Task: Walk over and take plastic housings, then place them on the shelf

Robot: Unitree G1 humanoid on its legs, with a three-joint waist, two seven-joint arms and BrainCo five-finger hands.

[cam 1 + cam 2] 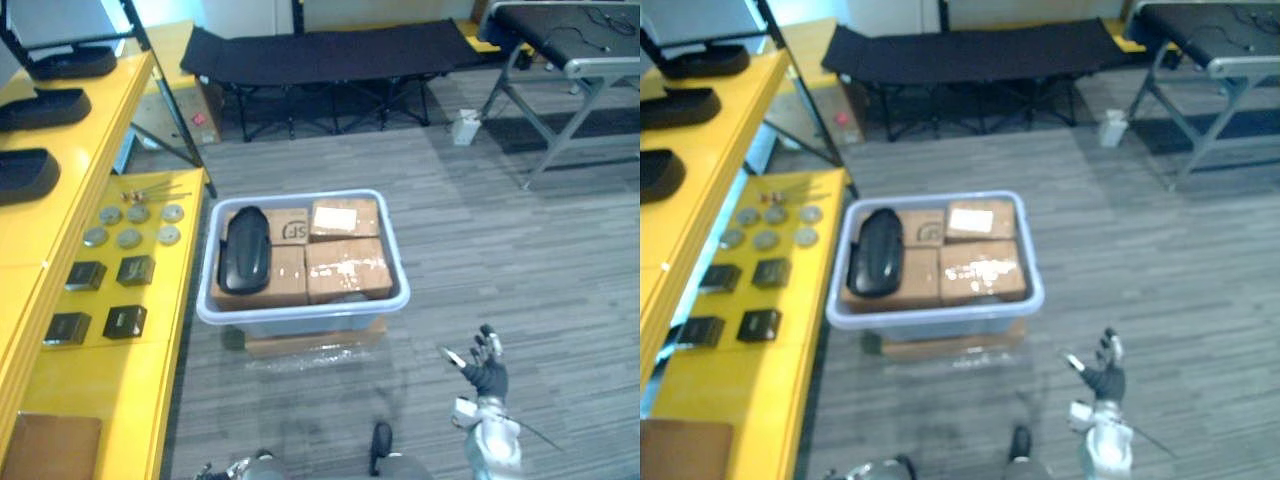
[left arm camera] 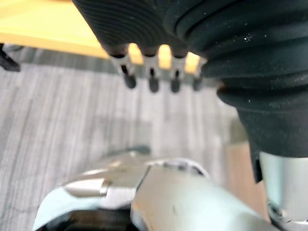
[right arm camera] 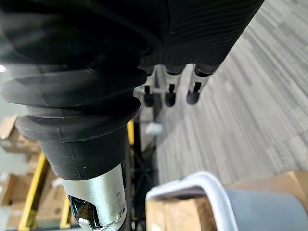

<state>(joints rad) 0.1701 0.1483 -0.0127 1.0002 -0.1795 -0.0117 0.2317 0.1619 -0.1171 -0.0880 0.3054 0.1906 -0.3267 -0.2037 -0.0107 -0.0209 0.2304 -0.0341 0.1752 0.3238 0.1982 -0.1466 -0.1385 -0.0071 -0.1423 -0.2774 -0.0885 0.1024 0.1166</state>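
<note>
Black plastic housing [image 1: 245, 248] on cardboard boxes [image 1: 346, 268] in grey bin [image 1: 300, 313] beside yellow shelf [image 1: 95, 385]. Right hand [image 1: 488, 377] spread, empty, well apart from bin. Left hand [image 2: 152, 79] fingers straight, empty.

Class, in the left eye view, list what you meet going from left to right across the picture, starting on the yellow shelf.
small black boxes → black plastic housing → taped cardboard box → right hand
</note>
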